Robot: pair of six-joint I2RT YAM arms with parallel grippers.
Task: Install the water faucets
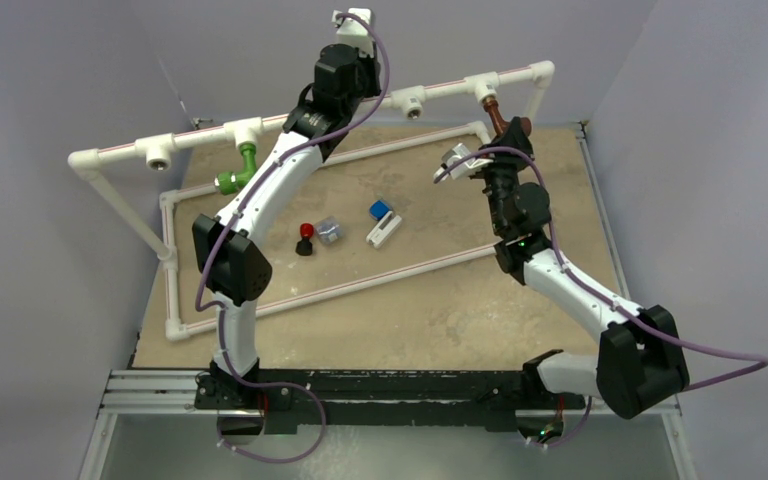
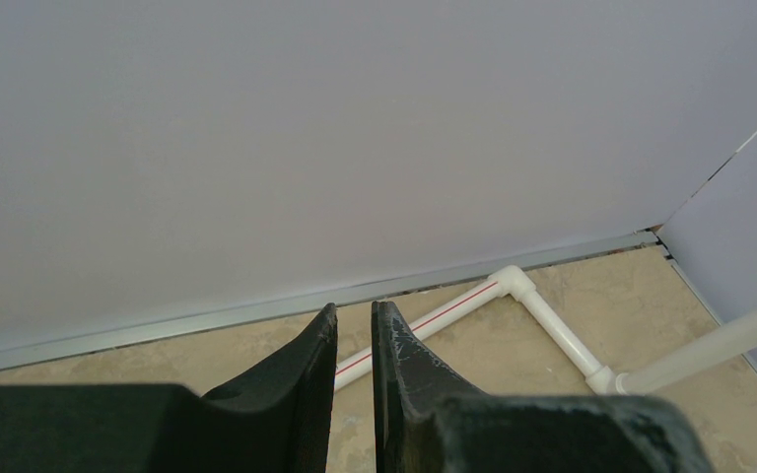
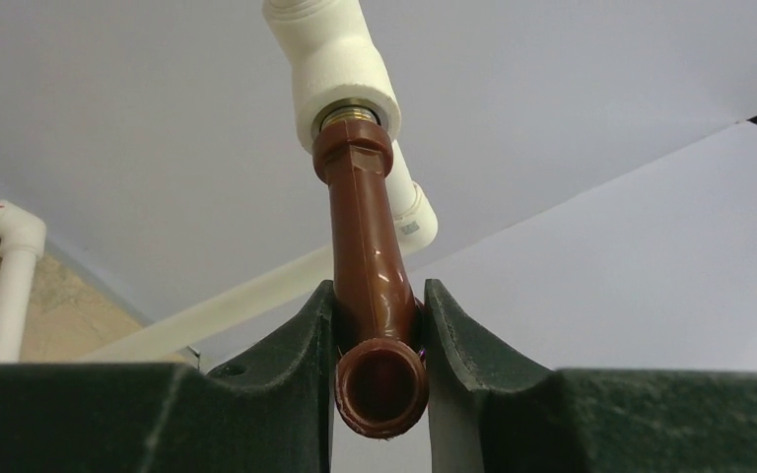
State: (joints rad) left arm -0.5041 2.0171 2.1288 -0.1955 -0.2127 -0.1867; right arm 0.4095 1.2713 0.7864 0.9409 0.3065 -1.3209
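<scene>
The reddish-brown faucet hangs from a white tee socket on the raised pipe rail, its brass thread seated in the socket. My right gripper is shut on its lower bend, both fingers pressed against its sides, with the open spout end facing the camera. In the top view the same faucet sits at the rail's right end with the right gripper just below it. The green faucet hangs from a tee further left. My left gripper is shut and empty, raised high by the back wall.
A white pipe frame lies on the tan table, its far corner showing in the left wrist view. Inside it lie a red-and-black knob, a grey block and a blue-white block. Empty tee sockets face forward.
</scene>
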